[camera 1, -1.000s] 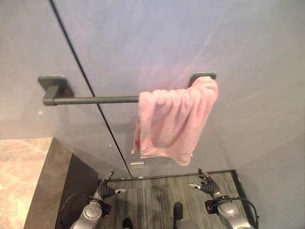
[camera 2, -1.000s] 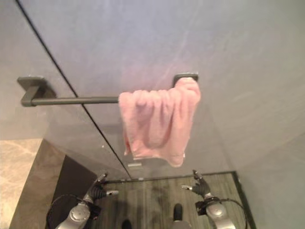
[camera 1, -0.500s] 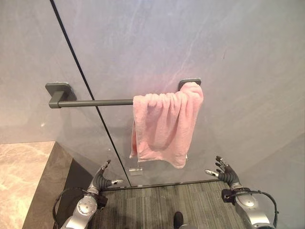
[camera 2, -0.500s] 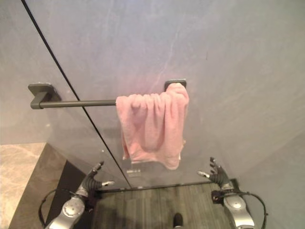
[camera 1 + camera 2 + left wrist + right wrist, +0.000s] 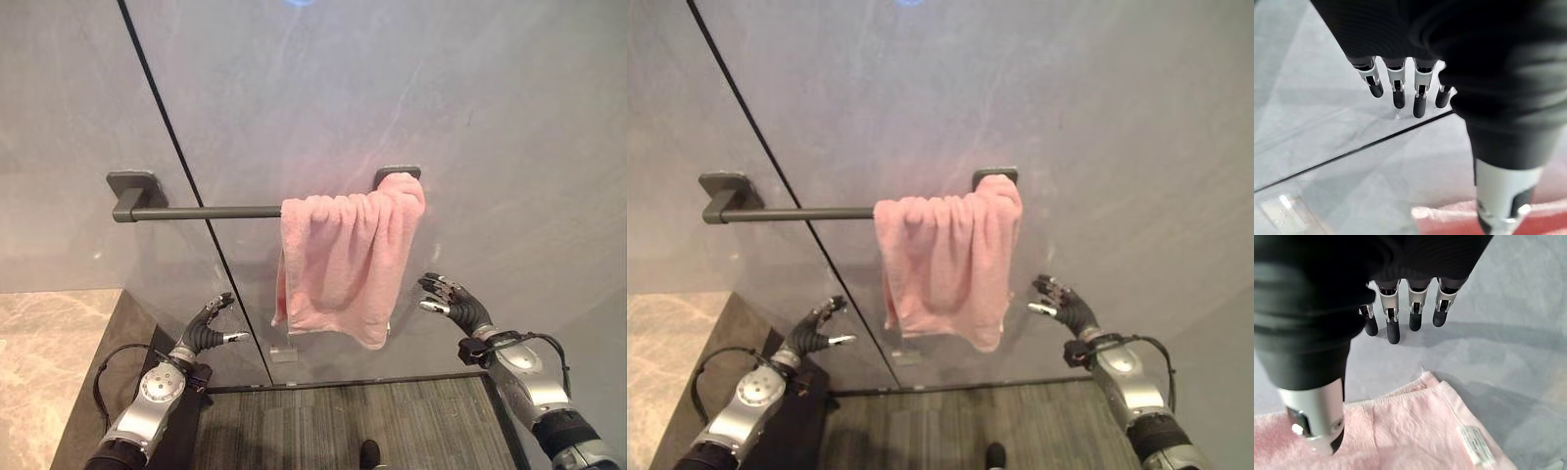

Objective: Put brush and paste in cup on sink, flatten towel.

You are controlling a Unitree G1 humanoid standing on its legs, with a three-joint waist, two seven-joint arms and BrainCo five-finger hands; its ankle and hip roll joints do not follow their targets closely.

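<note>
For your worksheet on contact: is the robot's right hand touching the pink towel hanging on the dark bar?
Apart. In the left eye view, grey wall shows between the right hand and the pink terry towel's edge.

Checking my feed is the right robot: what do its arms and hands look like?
Two silver-grey arms with rounded metal casings. The left hand and right hand each have a dark ribbed cover over the back and wrist, and silver fingers with dark tips, plus a silver thumb set apart. A pale tag marks the pink towel near them.
</note>
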